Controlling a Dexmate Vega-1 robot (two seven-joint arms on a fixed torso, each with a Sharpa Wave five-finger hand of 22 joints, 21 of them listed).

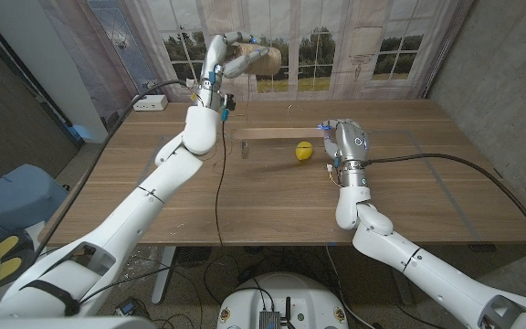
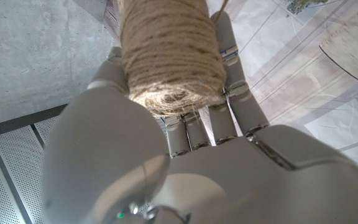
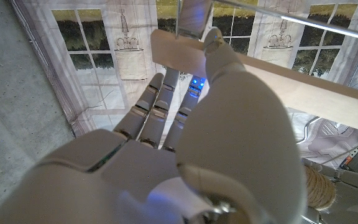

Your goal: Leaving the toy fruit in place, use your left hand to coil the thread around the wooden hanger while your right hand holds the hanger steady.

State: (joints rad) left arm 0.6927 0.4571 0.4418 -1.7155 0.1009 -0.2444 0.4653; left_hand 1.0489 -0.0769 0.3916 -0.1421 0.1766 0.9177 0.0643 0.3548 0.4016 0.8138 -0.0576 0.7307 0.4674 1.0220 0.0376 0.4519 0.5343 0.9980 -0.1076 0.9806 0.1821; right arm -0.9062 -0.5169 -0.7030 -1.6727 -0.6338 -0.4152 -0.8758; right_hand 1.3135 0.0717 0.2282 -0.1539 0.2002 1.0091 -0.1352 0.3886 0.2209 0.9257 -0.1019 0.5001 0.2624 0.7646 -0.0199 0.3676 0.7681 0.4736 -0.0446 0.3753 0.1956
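While the right hand (image 1: 344, 143) clamps one end of the wooden hanger (image 1: 272, 135), fingers closed over the bar in the right wrist view, the hanger's long axis runs across the surface (image 1: 272, 206) toward the left arm; toy fruit (image 1: 304, 151) sits just in front of the bar, near the right hand; farther back, the left hand (image 1: 241, 60) is raised high above the bar's free end, wrapped around the thread spool (image 2: 169, 53); thread (image 1: 219, 174) hangs down from it; next wrap likely needs the spool brought down around the free end.
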